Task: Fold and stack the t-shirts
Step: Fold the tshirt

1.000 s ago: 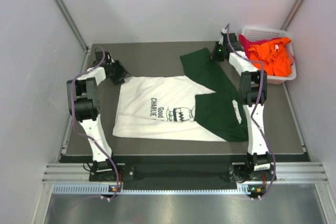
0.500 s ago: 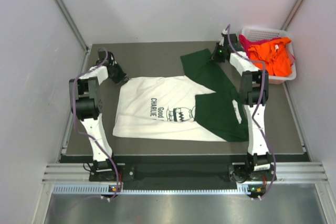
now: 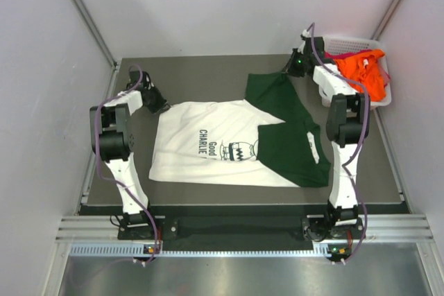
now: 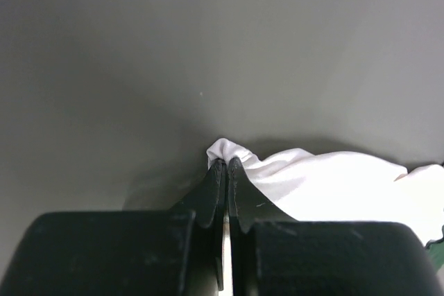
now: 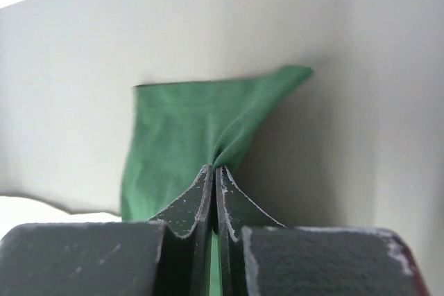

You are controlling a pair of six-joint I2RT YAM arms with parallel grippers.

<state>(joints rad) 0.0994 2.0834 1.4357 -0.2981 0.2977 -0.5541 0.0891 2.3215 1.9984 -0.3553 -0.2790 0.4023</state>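
Note:
A white t-shirt (image 3: 208,143) with black print and dark green sleeves lies spread on the dark table top (image 3: 194,74). My left gripper (image 3: 160,105) is at its back left corner. In the left wrist view the left gripper (image 4: 226,163) is shut on a bunched tip of white cloth (image 4: 326,178). My right gripper (image 3: 291,69) is at the far end of the green sleeve (image 3: 274,95). Seen from the right wrist, the right gripper (image 5: 214,169) pinches a fold of that green sleeve (image 5: 184,126), lifted off the table.
A white lattice basket (image 3: 347,37) stands at the back right corner, holding a heap of orange and magenta t-shirts (image 3: 361,71). Pale walls close in the table at the back and both sides. The right arm's forearm reaches past the basket's left edge.
The left gripper has closed on the white corner of the shirt. The right gripper has moved right and back with the green sleeve, drawing it out toward the basket.

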